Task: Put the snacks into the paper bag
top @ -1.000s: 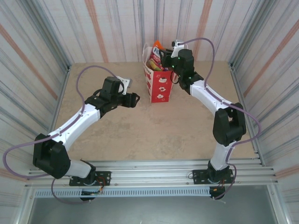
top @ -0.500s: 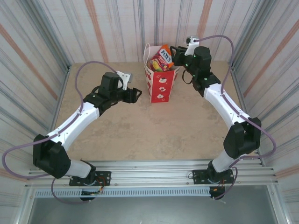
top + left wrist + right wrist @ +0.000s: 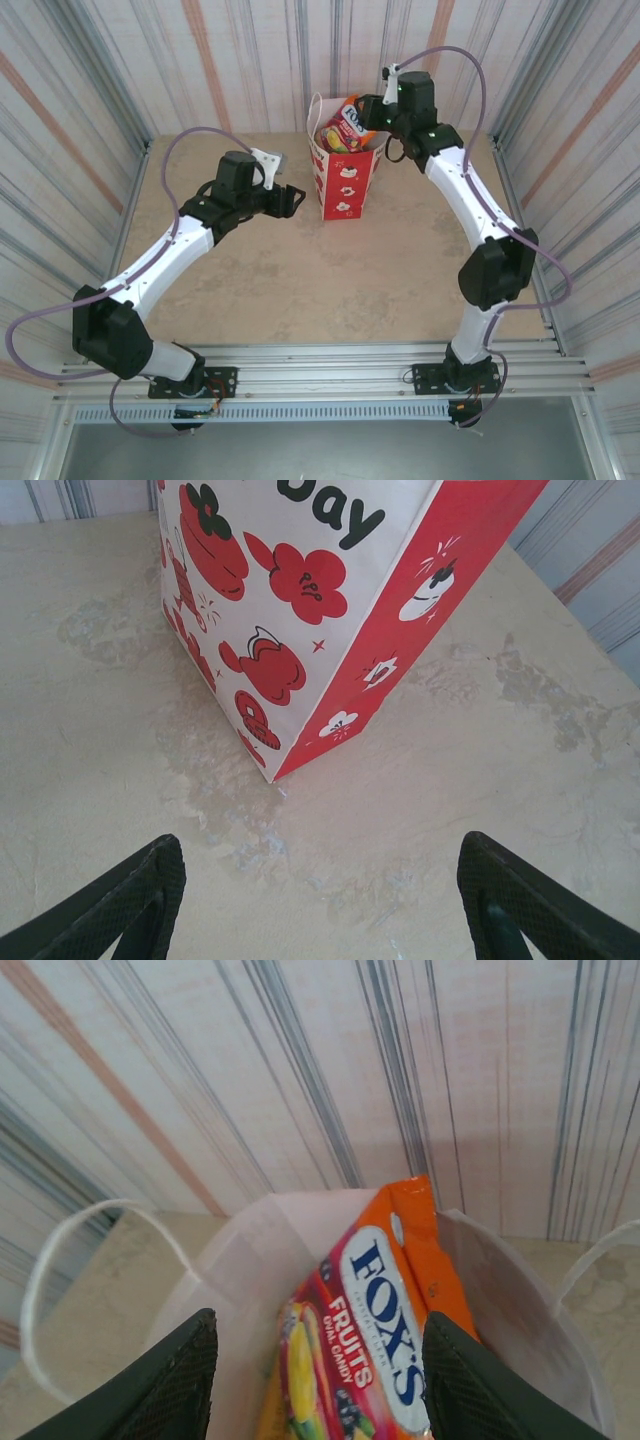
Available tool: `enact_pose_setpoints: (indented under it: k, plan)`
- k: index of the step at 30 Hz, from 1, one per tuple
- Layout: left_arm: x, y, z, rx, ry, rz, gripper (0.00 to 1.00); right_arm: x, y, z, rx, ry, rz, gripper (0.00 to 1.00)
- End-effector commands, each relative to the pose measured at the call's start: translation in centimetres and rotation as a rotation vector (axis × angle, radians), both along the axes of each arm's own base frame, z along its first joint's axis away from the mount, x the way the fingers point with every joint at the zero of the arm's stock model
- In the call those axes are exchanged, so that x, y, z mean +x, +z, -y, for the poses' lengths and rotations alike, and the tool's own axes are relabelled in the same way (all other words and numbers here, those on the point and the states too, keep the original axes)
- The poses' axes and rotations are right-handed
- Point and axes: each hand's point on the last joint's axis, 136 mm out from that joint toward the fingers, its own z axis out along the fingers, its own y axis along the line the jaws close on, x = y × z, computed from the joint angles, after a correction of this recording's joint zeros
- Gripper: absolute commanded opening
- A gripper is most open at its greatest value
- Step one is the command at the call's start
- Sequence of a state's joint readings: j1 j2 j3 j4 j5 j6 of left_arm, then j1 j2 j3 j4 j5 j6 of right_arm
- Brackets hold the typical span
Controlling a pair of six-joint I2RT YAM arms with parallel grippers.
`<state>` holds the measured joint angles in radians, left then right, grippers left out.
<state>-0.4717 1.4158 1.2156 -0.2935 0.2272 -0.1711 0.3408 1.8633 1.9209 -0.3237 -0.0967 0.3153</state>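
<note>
The paper bag (image 3: pixel 345 186) stands upright at the far middle of the table (image 3: pixel 300 285), with its red band low and its white part on top. A red-orange packet (image 3: pixel 349 121) marked "FOX'S" sticks up out of its open mouth, tilted, with its lower part inside the bag. The darker and yellow colour beside the name is the packet's own fruit print. The right gripper (image 3: pixel 368 104) is raised at the far right side of the bag top, pointing at the packet. In the right wrist view its fingers (image 3: pixel 185 1380) are partly open, with the packet (image 3: pixel 375 1310) showing between them over the white inside of the bag (image 3: pixel 235 1260). The right-hand finger overlaps the packet's orange edge, and I cannot tell whether it touches. A thin white cord handle (image 3: pixel 45 1280) loops up on the left of that view. The left gripper (image 3: pixel 299 201) is well above the table just to the left of the bag, pointing at it. In the left wrist view its fingers (image 3: pixel 150 895) are wide apart with nothing between them but the bare table, and the bag's lower corner (image 3: pixel 300 630) is a little ahead, one face white with red motifs and the other red with white ones.
</note>
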Motion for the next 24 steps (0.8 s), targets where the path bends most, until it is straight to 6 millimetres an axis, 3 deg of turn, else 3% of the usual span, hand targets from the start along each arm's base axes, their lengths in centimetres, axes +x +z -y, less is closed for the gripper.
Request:
enact_pose_setpoints:
  k: [1,10,16,24]
  plan:
    - [0.3,1.4,-0.1,0.005,-0.009,0.038,0.75,0.4,-2.2,0.4,-0.106,-0.019,-0.073,0.56]
    - [0.5,1.0,-0.3,0.02,-0.006,0.039,0.75,2.6,-5.3,0.2,-0.168,-0.02,-0.146,0.5]
    - [0.6,0.7,-0.2,0.025,-0.014,0.034,0.75,3.3,-7.9,0.0,-0.157,-0.005,-0.203,0.39]
    - [1.0,0.5,0.0,0.03,-0.021,0.031,0.75,2.7,-12.8,0.0,-0.17,0.015,-0.353,0.2]
